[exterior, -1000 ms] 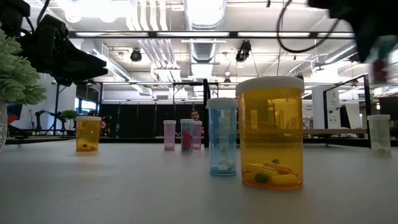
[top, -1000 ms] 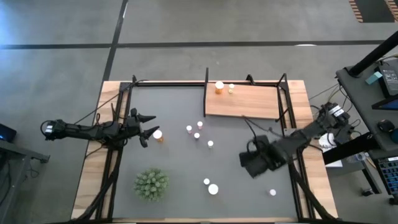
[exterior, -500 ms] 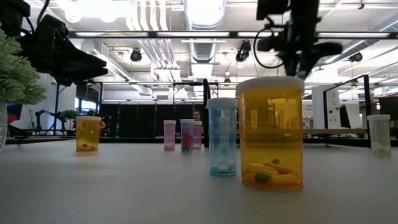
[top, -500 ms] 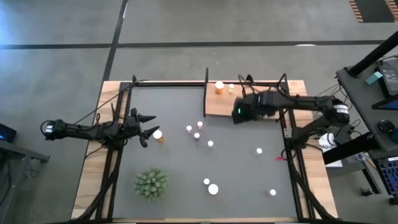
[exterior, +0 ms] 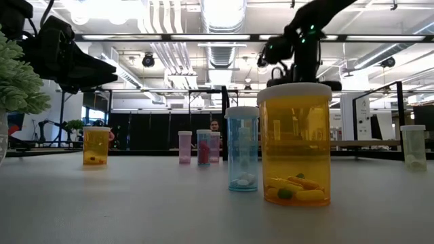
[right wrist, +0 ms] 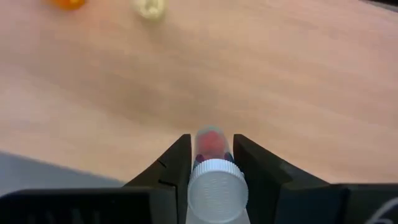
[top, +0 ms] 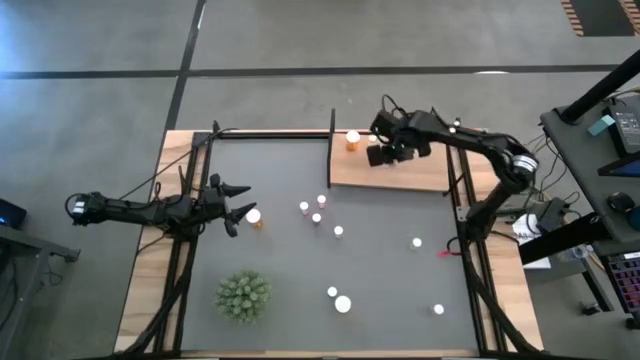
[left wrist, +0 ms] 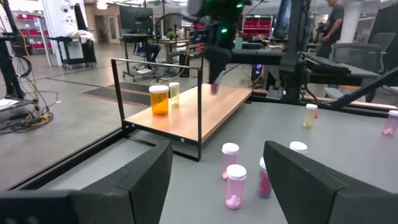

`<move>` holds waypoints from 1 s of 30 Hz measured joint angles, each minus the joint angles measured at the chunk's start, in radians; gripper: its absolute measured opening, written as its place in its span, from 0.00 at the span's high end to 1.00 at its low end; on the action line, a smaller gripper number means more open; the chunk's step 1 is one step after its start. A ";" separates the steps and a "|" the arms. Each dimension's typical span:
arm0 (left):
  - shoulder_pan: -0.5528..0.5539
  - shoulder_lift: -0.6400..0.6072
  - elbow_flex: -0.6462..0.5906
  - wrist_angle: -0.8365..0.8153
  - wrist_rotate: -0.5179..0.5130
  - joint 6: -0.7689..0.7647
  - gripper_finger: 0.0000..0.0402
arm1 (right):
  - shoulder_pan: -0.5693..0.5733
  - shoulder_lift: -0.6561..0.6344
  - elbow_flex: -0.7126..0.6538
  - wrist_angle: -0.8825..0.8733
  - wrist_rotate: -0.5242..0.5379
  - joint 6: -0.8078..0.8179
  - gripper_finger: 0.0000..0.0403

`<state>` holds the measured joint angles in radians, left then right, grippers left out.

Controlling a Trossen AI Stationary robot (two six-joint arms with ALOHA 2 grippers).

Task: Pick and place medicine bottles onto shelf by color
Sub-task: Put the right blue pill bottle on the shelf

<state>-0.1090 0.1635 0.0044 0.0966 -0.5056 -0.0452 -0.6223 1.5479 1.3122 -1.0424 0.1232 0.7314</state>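
Right end effector point(top: 385, 152) hangs over the shelf point(top: 420, 170) in the upper middle of the high view, pinching a blue bottle point(right wrist: 213, 163) by its body. This looks like the placing step; next it should lower and set the bottle down apart from the orange bottle point(top: 352, 140) and yellowish bottle point(top: 372, 142). The right wrist view shows the grip. Left end effector point(top: 232, 199) waits at the table's left, fingers spread.
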 joint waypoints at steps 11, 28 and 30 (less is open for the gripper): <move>0.000 0.000 0.000 0.000 0.000 0.000 0.41 | -0.135 0.192 0.141 -0.002 -0.103 -0.103 0.75; 0.000 0.000 0.000 0.000 0.000 0.000 0.41 | -0.197 0.248 0.218 0.005 -0.105 -0.142 0.75; 0.000 0.000 0.000 0.000 0.000 0.000 0.41 | -0.201 0.248 0.218 0.009 -0.106 -0.141 0.75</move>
<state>-0.1090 0.1631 0.0044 0.0967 -0.5056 -0.0454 -0.8237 1.7954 1.5307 -1.0336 0.0175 0.5902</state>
